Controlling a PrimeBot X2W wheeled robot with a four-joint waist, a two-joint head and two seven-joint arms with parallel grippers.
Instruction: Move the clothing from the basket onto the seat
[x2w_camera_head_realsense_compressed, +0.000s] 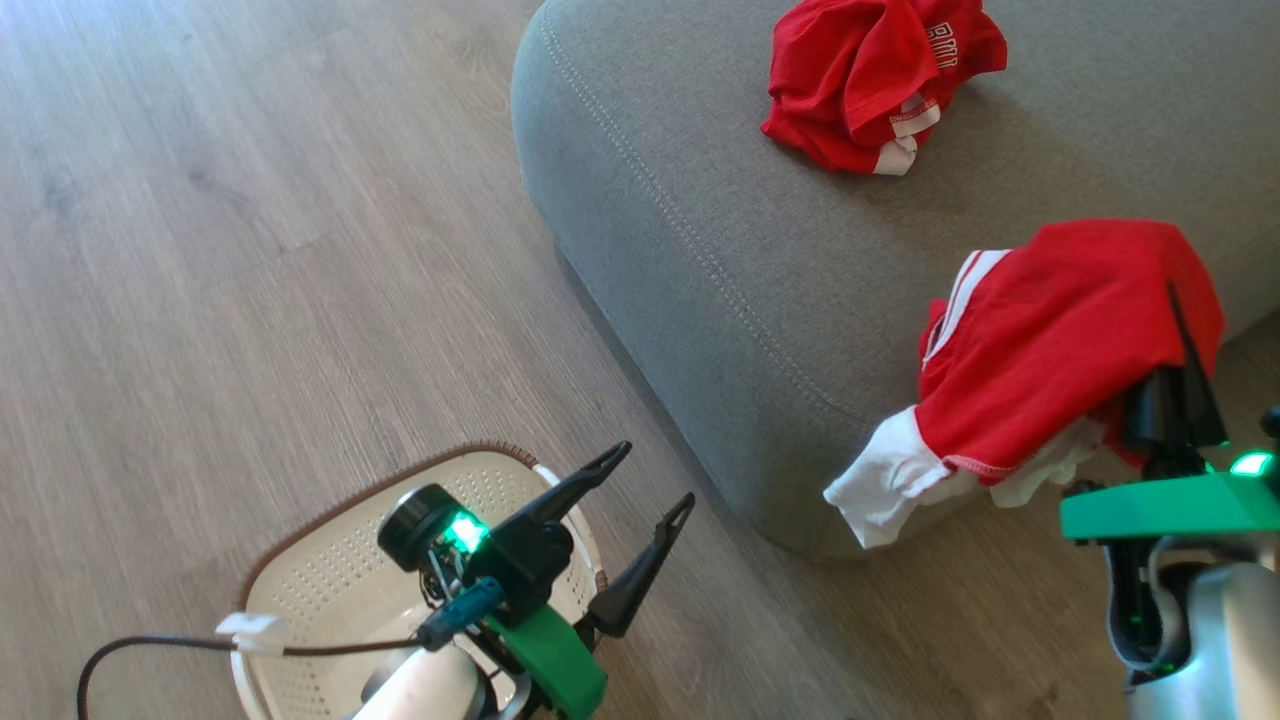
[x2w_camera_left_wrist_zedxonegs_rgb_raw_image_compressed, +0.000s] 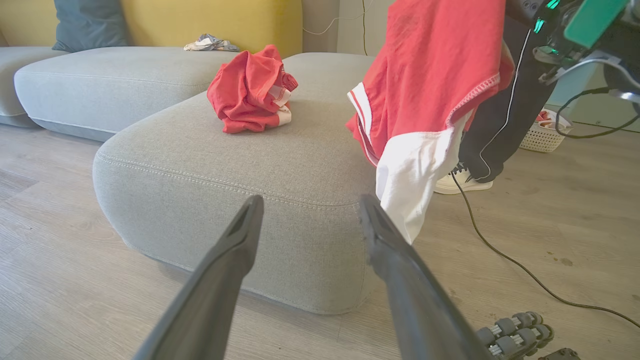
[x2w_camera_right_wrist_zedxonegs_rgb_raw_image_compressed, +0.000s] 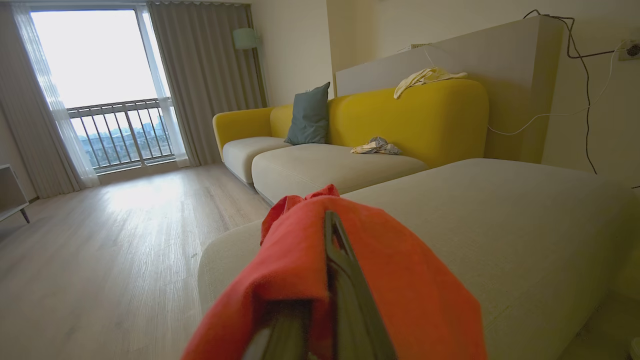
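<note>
Red shirt (x2w_camera_head_realsense_compressed: 1040, 340) is hanging at right over the seat (x2w_camera_head_realsense_compressed: 700, 200) edge, with the right gripper (x2w_camera_head_realsense_compressed: 1180, 340) clamping it. A second shirt (x2w_camera_head_realsense_compressed: 860, 80) is lying crumpled at top. At lower left, the left gripper (x2w_camera_head_realsense_compressed: 656, 472) is hovering over the basket (x2w_camera_head_realsense_compressed: 330, 560), fingers apart.

Your left gripper (x2w_camera_head_realsense_compressed: 652, 475) sits at the lower left of the head view. Its two dark fingers are spread wide, tips pointing up and to the right. Its pale forearm (x2w_camera_head_realsense_compressed: 420, 690) enters from the bottom edge, and a green light glows at the wrist. Your right gripper (x2w_camera_head_realsense_compressed: 1178, 335) is at the right, fingers pressed together, clamped on a red shirt (x2w_camera_head_realsense_compressed: 1050, 330) draped over them.
</note>
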